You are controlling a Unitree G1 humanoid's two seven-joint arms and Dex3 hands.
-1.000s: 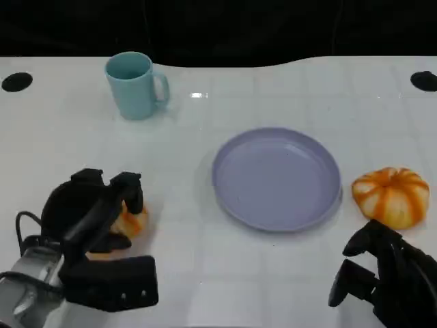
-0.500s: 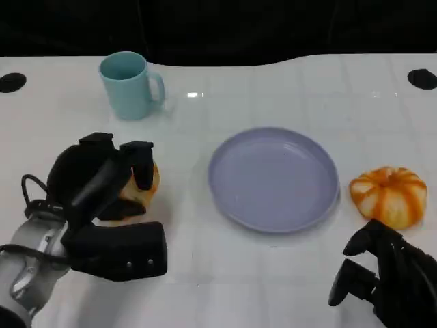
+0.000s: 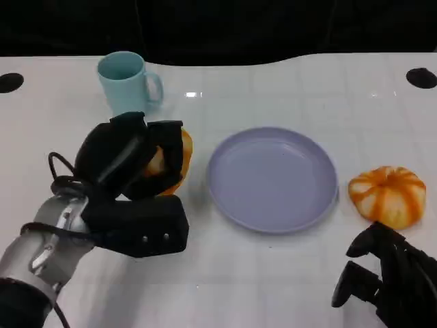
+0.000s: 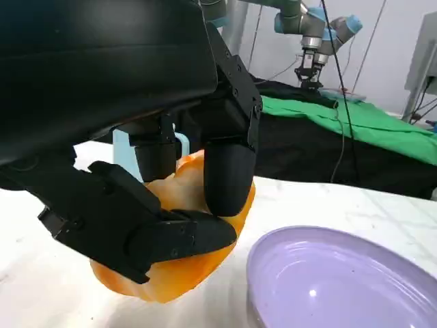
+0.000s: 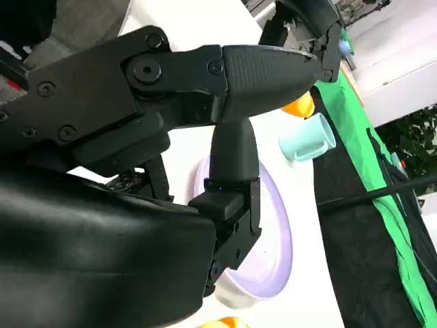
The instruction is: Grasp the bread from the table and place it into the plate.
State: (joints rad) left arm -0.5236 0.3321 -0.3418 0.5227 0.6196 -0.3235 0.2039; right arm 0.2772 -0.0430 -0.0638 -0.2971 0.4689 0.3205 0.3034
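Orange bread (image 3: 174, 158) has risen off the tabletop (image 3: 273, 273) in your left robot hand (image 3: 133, 164), clamped around it, now just beside the plate (image 3: 273, 179); carry it over.

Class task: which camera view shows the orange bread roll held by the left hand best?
The left wrist view: the glossy orange bread roll sits close up in the black left hand. The head view shows a sliver; the right wrist view a distant orange patch.

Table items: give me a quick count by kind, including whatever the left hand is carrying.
Bread: 2, one held in the left hand, one lying right of the plate.
Plate: 1, purple.
Mug: 1, light blue.
Total: 4.
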